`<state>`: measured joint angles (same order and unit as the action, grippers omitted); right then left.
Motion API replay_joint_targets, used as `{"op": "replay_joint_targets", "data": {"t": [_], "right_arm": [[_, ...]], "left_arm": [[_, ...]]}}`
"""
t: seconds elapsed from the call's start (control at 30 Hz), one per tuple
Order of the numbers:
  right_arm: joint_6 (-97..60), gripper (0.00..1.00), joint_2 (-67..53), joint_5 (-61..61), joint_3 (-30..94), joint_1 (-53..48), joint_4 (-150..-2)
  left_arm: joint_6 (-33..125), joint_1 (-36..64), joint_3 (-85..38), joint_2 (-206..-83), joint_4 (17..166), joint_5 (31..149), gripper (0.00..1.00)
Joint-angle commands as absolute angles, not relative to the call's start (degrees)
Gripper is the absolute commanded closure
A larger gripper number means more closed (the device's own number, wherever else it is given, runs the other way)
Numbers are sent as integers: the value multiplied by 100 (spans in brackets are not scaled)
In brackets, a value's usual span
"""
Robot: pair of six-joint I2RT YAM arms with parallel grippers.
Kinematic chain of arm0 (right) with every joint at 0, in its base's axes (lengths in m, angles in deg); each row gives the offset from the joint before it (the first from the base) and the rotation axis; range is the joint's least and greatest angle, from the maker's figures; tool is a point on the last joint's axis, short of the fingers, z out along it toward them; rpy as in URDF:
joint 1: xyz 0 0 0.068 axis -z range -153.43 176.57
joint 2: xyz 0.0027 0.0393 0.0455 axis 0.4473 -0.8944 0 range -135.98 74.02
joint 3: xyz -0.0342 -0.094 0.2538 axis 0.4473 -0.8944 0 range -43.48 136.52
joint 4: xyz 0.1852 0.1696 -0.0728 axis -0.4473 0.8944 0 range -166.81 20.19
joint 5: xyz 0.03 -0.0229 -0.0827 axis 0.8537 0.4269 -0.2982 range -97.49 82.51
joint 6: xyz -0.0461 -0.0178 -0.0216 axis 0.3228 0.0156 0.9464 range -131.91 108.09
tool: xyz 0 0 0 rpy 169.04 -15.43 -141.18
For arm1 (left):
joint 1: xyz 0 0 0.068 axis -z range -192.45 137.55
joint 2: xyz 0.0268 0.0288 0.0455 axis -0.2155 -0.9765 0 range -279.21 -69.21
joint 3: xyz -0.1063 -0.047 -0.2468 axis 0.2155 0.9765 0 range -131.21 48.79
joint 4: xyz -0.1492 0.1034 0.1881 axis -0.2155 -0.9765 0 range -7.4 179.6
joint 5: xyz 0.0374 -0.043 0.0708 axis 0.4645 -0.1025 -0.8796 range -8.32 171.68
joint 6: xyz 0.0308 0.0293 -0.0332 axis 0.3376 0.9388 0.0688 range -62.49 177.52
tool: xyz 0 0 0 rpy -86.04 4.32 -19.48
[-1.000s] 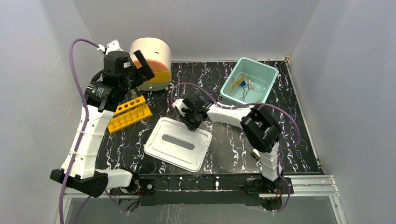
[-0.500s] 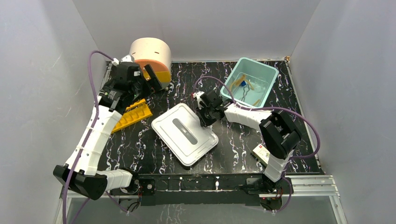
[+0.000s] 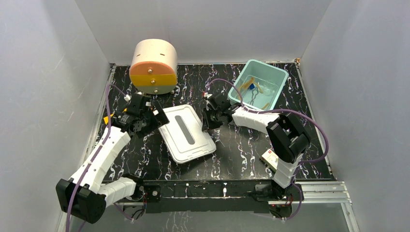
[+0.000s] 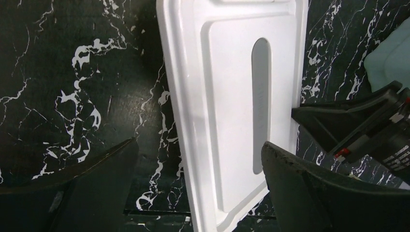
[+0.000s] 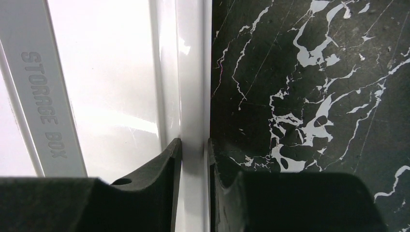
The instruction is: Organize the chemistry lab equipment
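Here, for the left arm: stretches low and forward from its base, slanting across the left part of the table, with the left gripper [image 3: 153,120] set just beside one long edge of the flat white rectangular plastic lid [image 3: 186,133]. Holds its fingers [image 4: 87,193] wide apart, gripping nothing, with the lid's near end ahead of the gap in the wrist view. For the right arm: folds at the elbow and reaches leftward, with the right gripper [image 3: 209,126] at the lid's opposite long edge. Pinches the raised rim tight between both fingers [image 5: 145,193], close to the moulded words STORAGE BOX. Cannot tell whether the lid lies flat or tilts up slightly. Underneath, a black tabletop veined with white marbling [image 3: 241,145]; around it, plain pale grey walls on three sides. At the back left, a round cream drum with an orange front panel [image 3: 153,65]. At the back right, an open mint-green plastic bin [image 3: 268,66], near the right wrist. Inside that bin, lying close together on its floor: amber rubber hose [image 3: 245,87], blue-tipped piece [image 3: 252,86] and wire metal clamp [image 3: 253,98], all too small for more detail. Behind the left forearm, only a sliver of the orange-yellow rack [image 3: 106,119]. Near the right arm's base, a small white carton [image 3: 270,157].
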<state>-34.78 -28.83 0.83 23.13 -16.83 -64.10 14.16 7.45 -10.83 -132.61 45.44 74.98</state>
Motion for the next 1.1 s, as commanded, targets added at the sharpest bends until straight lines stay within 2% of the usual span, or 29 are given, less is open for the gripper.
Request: {"op": "replay_joint_targets", "data": {"t": [0.0,0.17,0.33,0.5,0.6,0.7,0.8,1.07], "right_arm": [[-3793,92,-2965,594,2292,-1543,-6860],[-3874,92,-3042,947,2301,-1450,-6965],[-3977,92,-3068,1172,2340,-1404,-7066],[-4109,92,-3048,1294,2327,-1361,-7175],[-4122,92,-3057,1250,2301,-1351,-7171],[-4072,93,-3087,1097,2273,-1340,-7101],[-4057,94,-3127,1009,2229,-1340,-7067],[-3932,95,-3198,659,2346,-1338,-6867]], "left_arm": [[1201,758,-658,-12732,4775,7806,2],[1085,751,18,-12522,5585,8748,2],[1074,757,296,-12520,6075,8995,2],[993,751,485,-12585,6555,9391,17],[919,757,525,-12764,6358,9074,22],[768,756,434,-12774,5757,8343,11],[803,758,355,-12696,5544,8247,4],[788,758,510,-12556,5336,8055,2]]}}
